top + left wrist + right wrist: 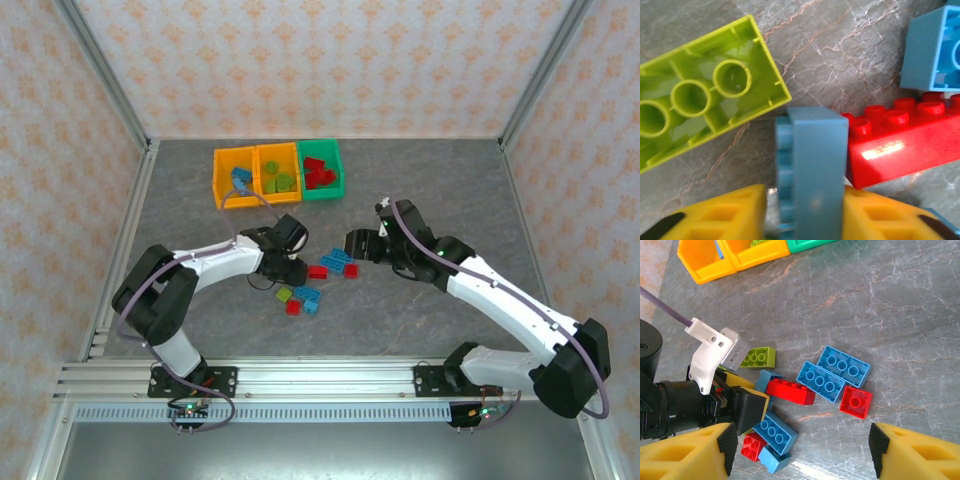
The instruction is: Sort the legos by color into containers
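Left tool (805,200) pinches a blue lego (815,150); right tool (801,442) spread; green bin (322,193) holds red legos (318,172).

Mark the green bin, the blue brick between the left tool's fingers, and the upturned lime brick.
green bin (324,192): top view, near wall.
blue brick (815,170): left wrist view, smooth side face.
lime brick (705,95): left wrist view, hollow underside.
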{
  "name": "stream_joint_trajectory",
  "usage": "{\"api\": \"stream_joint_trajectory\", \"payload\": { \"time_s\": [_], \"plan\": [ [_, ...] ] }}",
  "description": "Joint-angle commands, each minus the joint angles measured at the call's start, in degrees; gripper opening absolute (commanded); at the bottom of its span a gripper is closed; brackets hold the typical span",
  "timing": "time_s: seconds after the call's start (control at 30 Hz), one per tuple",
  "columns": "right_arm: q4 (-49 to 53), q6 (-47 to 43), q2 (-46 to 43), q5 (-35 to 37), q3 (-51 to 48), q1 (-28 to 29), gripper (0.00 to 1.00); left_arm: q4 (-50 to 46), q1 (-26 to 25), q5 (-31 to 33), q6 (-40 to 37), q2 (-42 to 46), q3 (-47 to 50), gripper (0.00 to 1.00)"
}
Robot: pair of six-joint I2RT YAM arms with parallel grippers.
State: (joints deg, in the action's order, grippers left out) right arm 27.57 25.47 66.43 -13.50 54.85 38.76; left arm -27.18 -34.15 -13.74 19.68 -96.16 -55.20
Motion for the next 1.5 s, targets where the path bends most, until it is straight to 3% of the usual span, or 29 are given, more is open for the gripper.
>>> {"api": "stream_joint_trajectory", "payload": {
  "time_s": [0.0,0.1,0.2,0.3,0.4,0.47,0.57,0.83,0.93,1.07,1.23,1.47],
  "plan": [
    [0.1,1.0,0.3,1.4,2.0,0.4,0.72,1.2,-0.5,1.0,-0.5,-0.9,-1.1,0.27],
    [0.1,1.4,0.2,1.3,2.5,0.8,0.72,1.5,-0.5,0.5,-0.8,0.8,-0.7,0.15],
    [0.2,1.7,-0.2,0.8,2.9,1.3,0.72,0.0,-0.4,2.7,-1.0,6.0,-0.9,0.13],
    [0.4,1.9,-1.1,0.7,2.8,1.5,0.72,-3.2,0.4,9.3,-1.7,13.0,-2.2,0.13],
    [0.1,2.3,-2.2,1.3,1.8,1.6,0.72,-4.5,4.9,13.4,-2.7,18.3,-4.5,0.13],
    [-0.2,2.5,-2.8,1.5,1.2,1.6,0.72,-3.5,10.6,13.5,-3.4,18.4,-7.1,0.14],
    [-0.2,2.9,-2.7,1.5,1.0,1.6,0.72,-2.2,17.8,14.2,-3.0,12.5,-12.9,0.13],
    [2.0,2.7,-3.8,1.8,1.6,1.6,0.72,-4.9,25.1,19.4,-4.1,-11.0,-36.0,0.11],
    [2.9,2.6,-4.3,2.0,1.4,1.6,0.72,-5.5,27.1,19.7,-3.8,-16.9,-42.6,0.2],
    [5.2,1.9,-4.8,2.8,2.3,1.6,0.72,-8.1,28.4,19.0,-4.7,-20.0,-48.7,0.42],
    [5.2,1.5,-5.3,3.9,3.1,1.6,0.73,-5.7,28.9,12.3,-2.4,-11.9,-43.4,0.54],
    [2.6,1.4,-2.8,3.3,2.9,1.6,0.73,-0.9,23.4,0.3,4.0,9.4,-24.1,0.52]
  ]
}}
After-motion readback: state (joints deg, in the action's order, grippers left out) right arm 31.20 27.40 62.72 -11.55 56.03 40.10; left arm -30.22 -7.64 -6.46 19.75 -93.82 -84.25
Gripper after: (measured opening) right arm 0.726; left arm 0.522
